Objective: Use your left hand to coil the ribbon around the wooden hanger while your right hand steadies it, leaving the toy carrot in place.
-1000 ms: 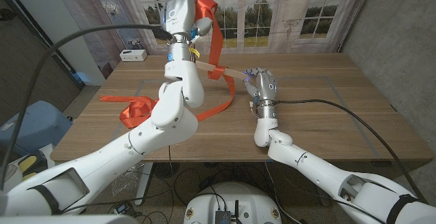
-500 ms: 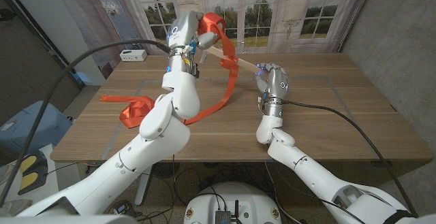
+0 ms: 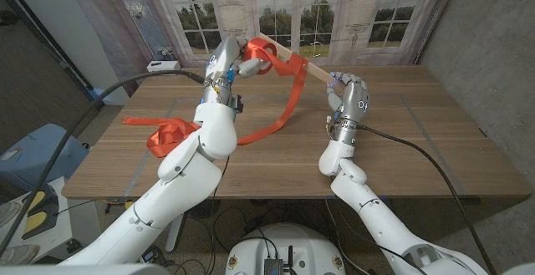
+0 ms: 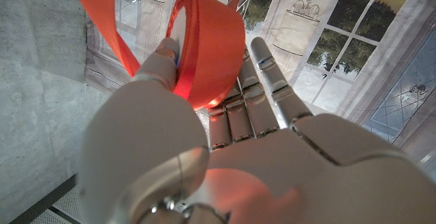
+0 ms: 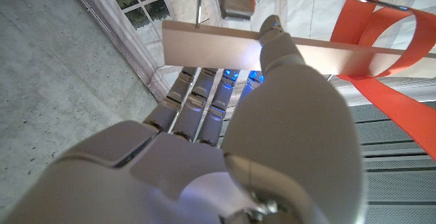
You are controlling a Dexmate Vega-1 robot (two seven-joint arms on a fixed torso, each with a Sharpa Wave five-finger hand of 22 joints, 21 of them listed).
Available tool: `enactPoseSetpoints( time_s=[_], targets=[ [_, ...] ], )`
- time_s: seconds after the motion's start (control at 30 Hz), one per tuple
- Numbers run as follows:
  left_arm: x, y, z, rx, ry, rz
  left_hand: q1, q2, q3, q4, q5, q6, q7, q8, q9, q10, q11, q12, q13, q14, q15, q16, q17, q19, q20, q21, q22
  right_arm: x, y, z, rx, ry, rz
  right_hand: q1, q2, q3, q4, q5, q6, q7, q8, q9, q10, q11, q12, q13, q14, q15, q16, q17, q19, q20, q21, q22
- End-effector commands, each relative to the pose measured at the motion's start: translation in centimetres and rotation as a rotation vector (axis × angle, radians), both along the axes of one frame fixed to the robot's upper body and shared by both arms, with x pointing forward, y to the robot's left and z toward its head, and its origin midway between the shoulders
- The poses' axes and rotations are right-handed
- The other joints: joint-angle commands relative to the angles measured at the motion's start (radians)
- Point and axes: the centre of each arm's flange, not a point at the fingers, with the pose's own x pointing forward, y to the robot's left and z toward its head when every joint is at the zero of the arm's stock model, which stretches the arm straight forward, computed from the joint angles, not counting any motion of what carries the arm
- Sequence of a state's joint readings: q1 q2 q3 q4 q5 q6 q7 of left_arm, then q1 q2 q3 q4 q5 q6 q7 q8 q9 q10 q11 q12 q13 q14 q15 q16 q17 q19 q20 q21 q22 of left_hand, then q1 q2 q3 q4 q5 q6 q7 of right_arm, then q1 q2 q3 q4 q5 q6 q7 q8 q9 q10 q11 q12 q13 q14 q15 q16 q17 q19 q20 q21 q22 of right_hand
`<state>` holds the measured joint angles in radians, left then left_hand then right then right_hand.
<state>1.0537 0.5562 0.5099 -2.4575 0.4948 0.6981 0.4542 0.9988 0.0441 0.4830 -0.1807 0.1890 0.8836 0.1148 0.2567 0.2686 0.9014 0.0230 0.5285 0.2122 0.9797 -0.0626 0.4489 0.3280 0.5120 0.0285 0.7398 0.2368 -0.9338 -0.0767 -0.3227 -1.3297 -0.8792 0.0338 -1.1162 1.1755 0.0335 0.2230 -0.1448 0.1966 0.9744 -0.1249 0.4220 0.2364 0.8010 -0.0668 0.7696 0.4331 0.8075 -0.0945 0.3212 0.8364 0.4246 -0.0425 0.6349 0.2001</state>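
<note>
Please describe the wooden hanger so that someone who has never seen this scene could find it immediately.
Look above the far middle of the wooden table, in front of the windows. Between the two raised robot hands, a pale flat wooden hanger slants in the air, gripped at one end by the right hand. It is the only bare wooden bar, and the orange ribbon loops over it.

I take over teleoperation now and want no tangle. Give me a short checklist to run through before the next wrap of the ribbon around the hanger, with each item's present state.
1. Right hand grips the wooden hanger at its end: ok, the right wrist view shows fingers around the wood.
2. Left hand holds the ribbon: ok, a roll sits in its fingers.
3. Ribbon passes over the hanger: ok, it drapes across the stick.
4. Slack left for another turn: ok, a long tail runs down to a pile on the table.
5. Hanger hook free of the ribbon: cannot tell.
6. Toy carrot untouched: cannot tell.
</note>
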Motion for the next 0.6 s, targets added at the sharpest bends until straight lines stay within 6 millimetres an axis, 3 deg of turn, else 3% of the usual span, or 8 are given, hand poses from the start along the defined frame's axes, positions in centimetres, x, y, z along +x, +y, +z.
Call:
enactPoseSetpoints(
  time_s=[0.03,0.6],
  targets=[
    [1.2,1.0,-3.3,-0.057,0.072,0.022,0.109,0.118,0.033,0.021,0.004,0.095,-0.058,0.008,0.003,0.156,-0.148,0.005,0.175,0.089,-0.132,0.006,0.002,-0.003,-0.002,0.007,0.001,-0.6,-1.9,-0.6,0.084,-0.049,0.010,0.100,0.112,0.002,0.006,0.003,0.024,0.011,0.007,0.028,0.054,-0.047,0.003,0.002,0.013,-0.134,-0.004,0.003,-0.002,0.001,0.007,0.000],
    [3.0,4.0,-7.0,-0.205,0.163,0.070,0.111,0.118,0.033,0.019,0.004,0.097,-0.056,0.006,0.005,0.159,-0.150,0.003,0.176,0.089,-0.130,0.005,0.006,-0.009,-0.001,0.018,-0.001,-1.4,-3.1,-0.6,0.163,-0.151,0.075,0.101,0.113,0.001,0.005,0.004,0.030,0.016,0.009,0.024,0.055,-0.043,0.003,0.002,0.017,-0.133,-0.009,0.006,-0.004,0.001,0.017,-0.001]
  ],
)
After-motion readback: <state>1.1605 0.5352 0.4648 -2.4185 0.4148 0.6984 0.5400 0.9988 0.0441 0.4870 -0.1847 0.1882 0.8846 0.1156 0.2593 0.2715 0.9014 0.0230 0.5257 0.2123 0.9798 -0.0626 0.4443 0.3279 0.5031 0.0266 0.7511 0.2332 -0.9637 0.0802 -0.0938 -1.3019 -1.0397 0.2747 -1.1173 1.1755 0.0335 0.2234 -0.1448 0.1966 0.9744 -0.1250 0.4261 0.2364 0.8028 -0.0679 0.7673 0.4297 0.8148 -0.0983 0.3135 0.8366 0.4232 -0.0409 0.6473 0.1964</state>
